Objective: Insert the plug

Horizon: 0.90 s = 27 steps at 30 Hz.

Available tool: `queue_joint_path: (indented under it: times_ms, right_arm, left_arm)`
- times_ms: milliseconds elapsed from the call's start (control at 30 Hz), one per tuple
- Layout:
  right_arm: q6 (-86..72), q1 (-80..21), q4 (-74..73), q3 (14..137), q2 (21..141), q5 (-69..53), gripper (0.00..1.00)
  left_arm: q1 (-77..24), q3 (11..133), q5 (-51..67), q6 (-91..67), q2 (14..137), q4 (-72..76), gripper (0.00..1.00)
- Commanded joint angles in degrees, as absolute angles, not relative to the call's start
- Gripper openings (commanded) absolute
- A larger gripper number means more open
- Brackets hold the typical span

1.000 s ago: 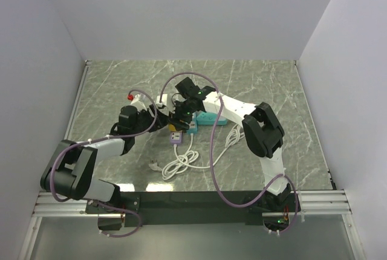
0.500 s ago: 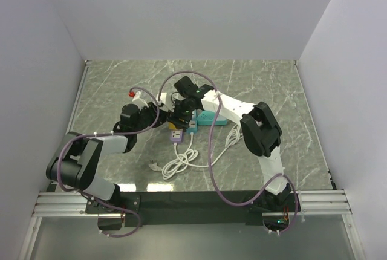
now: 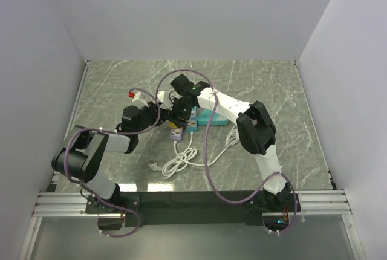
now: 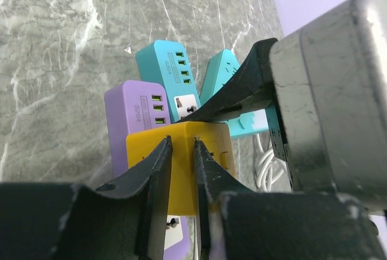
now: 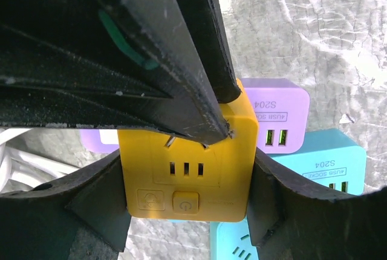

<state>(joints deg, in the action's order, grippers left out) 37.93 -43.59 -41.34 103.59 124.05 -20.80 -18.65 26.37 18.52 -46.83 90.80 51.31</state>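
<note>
Centrally on the grey marbled surface [image 3: 272,91], a yellow block [image 5: 199,199] with socket slots and a button on its face is gripped by the right hand [image 5: 184,175]. One finger is pressed against each of the block's opposite sides in the right wrist view. The left hand [image 4: 181,145] is brought in from the other side with its fingers [image 4: 158,169] drawn almost together. Only a slim gap is left between them, and nothing is seen held there. Their tips are laid against the yellow block near its upper edge, beside the tip of one finger of the right hand.

A purple block [image 4: 130,106] with green ports is seen just beneath and behind the yellow one. Whether the two are touching cannot be told. Two teal blocks [image 3: 208,118] are placed just beyond the purple one, close together.

From the top view, a white cable [image 3: 178,163] is seen running from the blocks toward the arm bases and is gathered into a loose coil on the surface. The plug [image 3: 153,164], small and white, is found lying flat at the coil's left end. It is held by neither hand and lies well apart from the blocks. Further loops of white cable are laid to the right of the coil, near the right arm
</note>
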Motion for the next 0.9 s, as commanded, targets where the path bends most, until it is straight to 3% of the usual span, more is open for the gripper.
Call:
queue_joint_path:
  times_ms: [0, 867]
  right_arm:
    - [38.0, -46.1, -38.8, 107.7, 126.8, -21.7, 0.06]
    - [35.6, -46.3, -40.3, 114.4, 131.8, -23.2, 0.06]
  left_arm:
    - [-20.7, 23.6, 17.4, -45.4, 94.3, 40.6, 0.13]
    - [-24.3, 20.7, 14.0, -47.4, 101.3, 45.3, 0.09]
